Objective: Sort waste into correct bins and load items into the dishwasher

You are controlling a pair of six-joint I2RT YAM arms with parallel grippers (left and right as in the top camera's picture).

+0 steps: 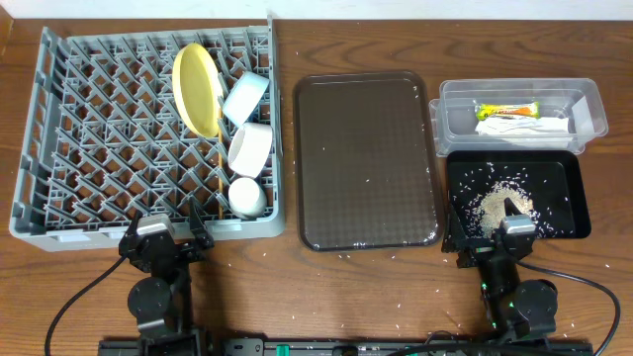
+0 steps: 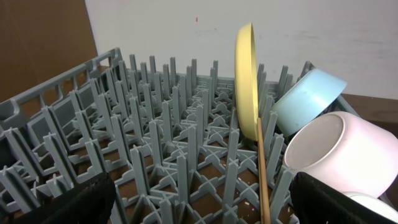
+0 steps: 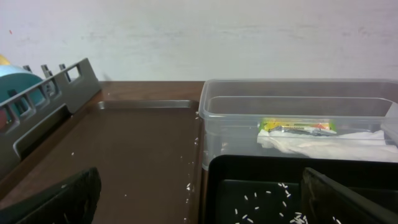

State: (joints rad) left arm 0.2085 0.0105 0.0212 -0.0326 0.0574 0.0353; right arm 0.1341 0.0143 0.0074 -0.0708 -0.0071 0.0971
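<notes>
- The grey dish rack (image 1: 89, 129) at 9 o'clock holds the yellow plate (image 1: 197, 89), blue bowl (image 1: 244, 97), white bowl (image 1: 251, 146), white cup (image 1: 246, 196) and chopsticks (image 1: 219, 183) along its 3 o'clock side.
- The wrapper (image 1: 506, 110) and napkin (image 1: 522, 126) lie in the clear tub (image 1: 584, 99) at 2 o'clock.
- The rice (image 1: 492, 203) lies in the black tray (image 1: 574, 198) at 4 o'clock.
- The left gripper (image 1: 166, 237) and right gripper (image 1: 499, 229): jaws wide apart, holding nothing.

The dish rack (image 1: 99, 129) at nine o'clock holds yellow plate (image 1: 196, 87), light blue bowl (image 1: 244, 97), white bowl (image 1: 250, 146) and cup (image 1: 246, 196). The clear tub (image 1: 595, 114) at two holds wrapper (image 1: 506, 110) and napkin (image 1: 524, 126); the black tray (image 1: 562, 188) at four holds rice (image 1: 493, 205).
</notes>
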